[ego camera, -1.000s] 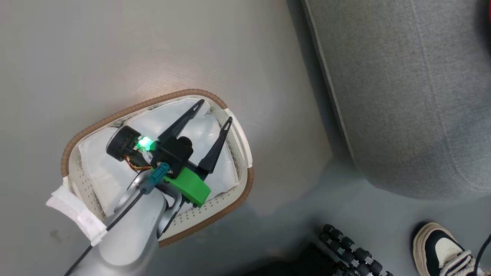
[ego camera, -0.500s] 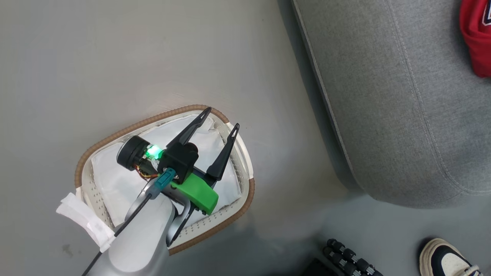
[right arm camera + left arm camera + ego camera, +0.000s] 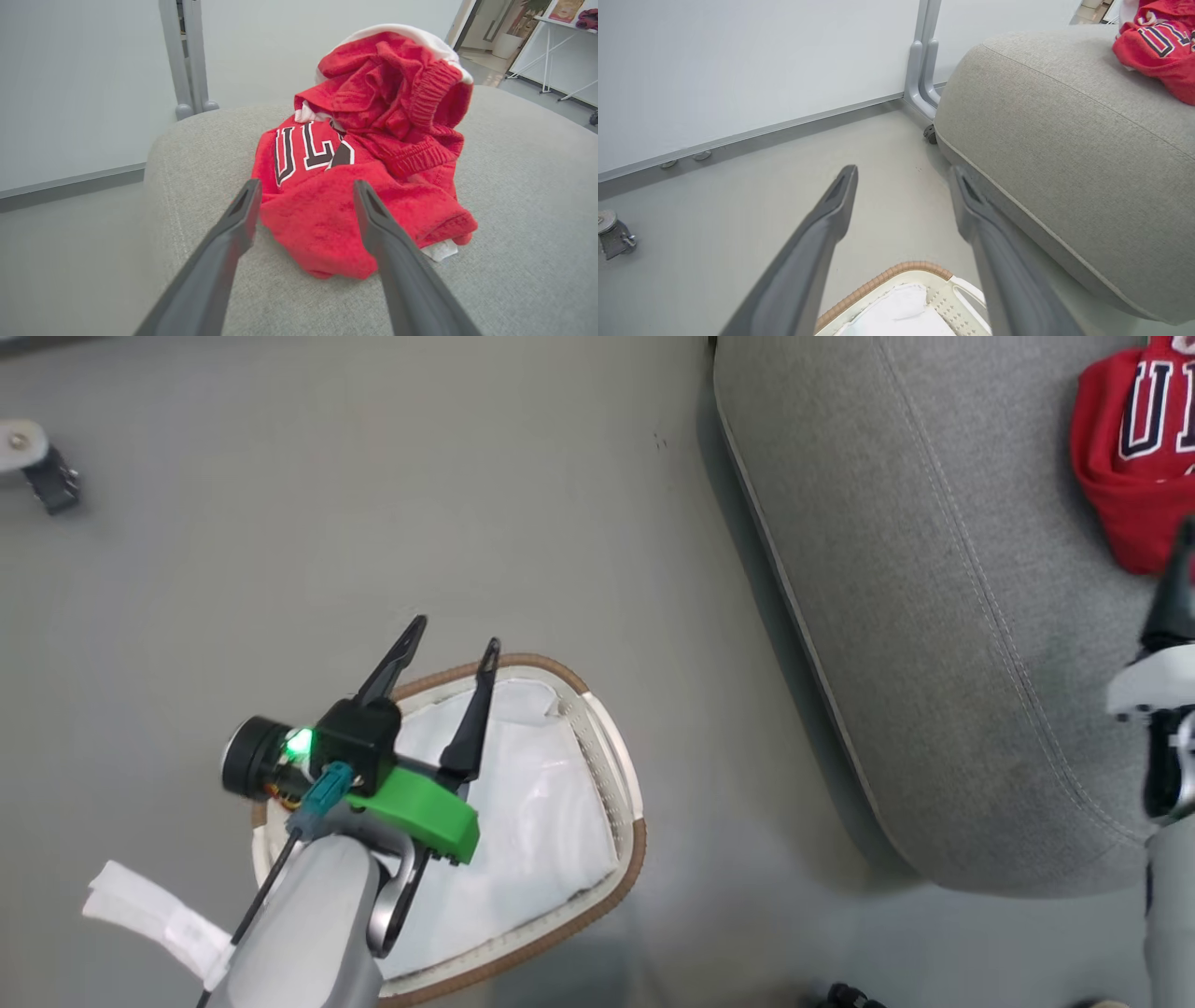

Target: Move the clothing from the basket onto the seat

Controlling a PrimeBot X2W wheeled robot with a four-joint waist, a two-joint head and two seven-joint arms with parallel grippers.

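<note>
Grey floor (image 3: 373, 504) bearing white basket (image 3: 640, 831) and grey seat (image 3: 887, 569), red clothing (image 3: 1111, 513) heaped on the seat

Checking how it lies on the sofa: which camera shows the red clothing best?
The right wrist view: the bright red soft fabric clothing lies close and whole on the grey woven-fabric seat cushion. The head view cuts it off at the right edge; the left wrist view catches a piece, upper right.
</note>
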